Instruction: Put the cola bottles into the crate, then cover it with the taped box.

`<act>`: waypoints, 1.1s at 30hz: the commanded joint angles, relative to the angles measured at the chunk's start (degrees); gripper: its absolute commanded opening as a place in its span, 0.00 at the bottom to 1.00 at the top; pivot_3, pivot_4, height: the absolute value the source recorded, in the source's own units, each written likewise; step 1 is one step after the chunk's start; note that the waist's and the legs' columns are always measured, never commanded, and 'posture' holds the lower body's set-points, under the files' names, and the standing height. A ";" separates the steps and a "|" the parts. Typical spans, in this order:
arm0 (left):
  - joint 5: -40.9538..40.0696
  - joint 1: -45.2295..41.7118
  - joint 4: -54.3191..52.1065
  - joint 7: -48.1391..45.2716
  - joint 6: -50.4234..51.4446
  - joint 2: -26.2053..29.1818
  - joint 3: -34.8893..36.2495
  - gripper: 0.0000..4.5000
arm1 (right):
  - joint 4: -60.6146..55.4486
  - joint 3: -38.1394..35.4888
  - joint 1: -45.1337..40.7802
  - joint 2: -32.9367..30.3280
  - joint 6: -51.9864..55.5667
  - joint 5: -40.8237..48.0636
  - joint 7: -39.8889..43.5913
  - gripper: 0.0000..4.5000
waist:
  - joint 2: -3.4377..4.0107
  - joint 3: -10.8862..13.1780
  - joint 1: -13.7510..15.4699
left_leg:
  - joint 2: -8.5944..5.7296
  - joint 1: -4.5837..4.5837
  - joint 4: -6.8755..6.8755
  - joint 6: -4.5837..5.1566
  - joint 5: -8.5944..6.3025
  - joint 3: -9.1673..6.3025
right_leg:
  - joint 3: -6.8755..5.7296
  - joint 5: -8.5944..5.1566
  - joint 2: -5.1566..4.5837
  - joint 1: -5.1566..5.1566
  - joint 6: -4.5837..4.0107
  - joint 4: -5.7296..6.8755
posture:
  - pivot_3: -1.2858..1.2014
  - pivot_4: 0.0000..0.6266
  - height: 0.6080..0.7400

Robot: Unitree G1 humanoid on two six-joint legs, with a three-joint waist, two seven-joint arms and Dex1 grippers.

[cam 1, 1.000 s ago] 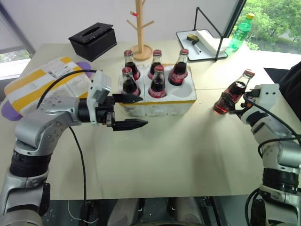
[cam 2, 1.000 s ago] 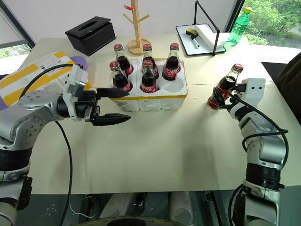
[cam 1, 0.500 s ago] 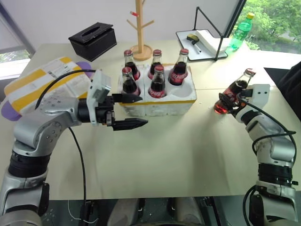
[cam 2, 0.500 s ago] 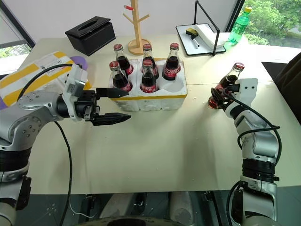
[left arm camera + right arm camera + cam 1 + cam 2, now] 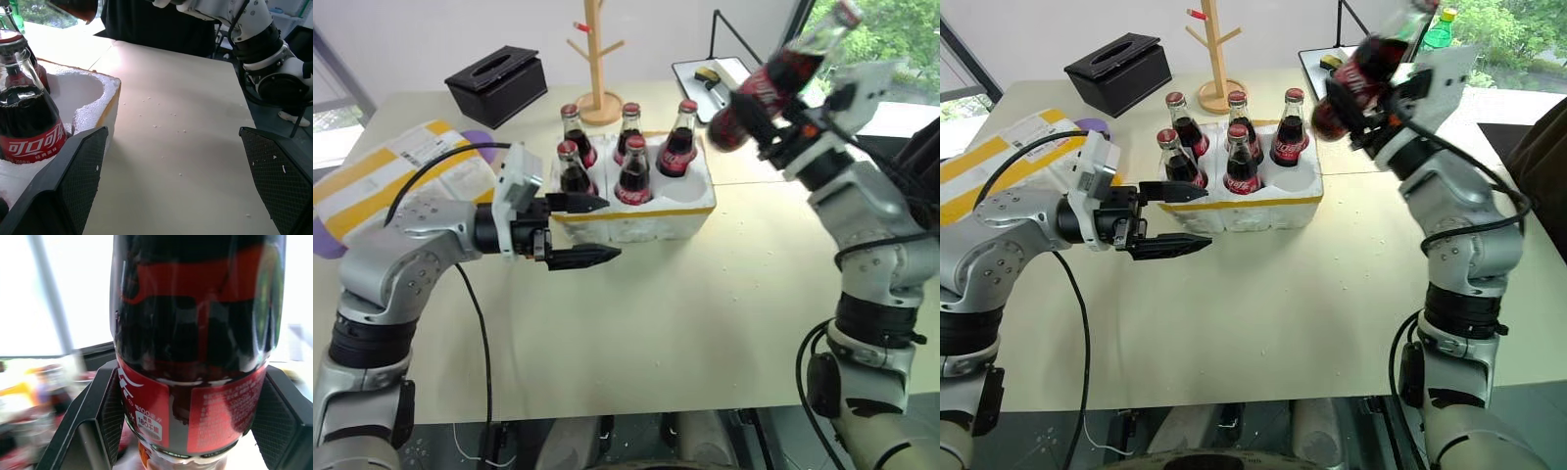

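The white foam crate with its yellow band stands mid-table and holds several cola bottles. Its front right well is empty. My right gripper is shut on another cola bottle, held tilted in the air just right of and above the crate. In the right wrist view that bottle sits between both fingers. My left gripper stands open at the crate's front left corner, holding nothing. The taped box lies at the far left.
A black tissue box and a wooden peg stand are behind the crate. A black tray with a wire frame and a green bottle sit at the back right. Bare tabletop stretches in front of the crate.
My right gripper has lifted the cola bottle off the table, up and leftward to beside the crate. The left arm has not moved.
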 commanded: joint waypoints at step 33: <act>6.90 10.30 -3.22 11.69 -4.11 6.18 15.21 1.00 | 13.64 5.02 -3.49 -6.66 1.42 -7.17 16.16 0.99 | -0.07 -0.04 0.04 | 0.03 0.11 -0.04 -0.10 0.06 0.01 | 0.02 0.02 0.03 0.01 -0.03 0.05 | 0.52 0.24 0.97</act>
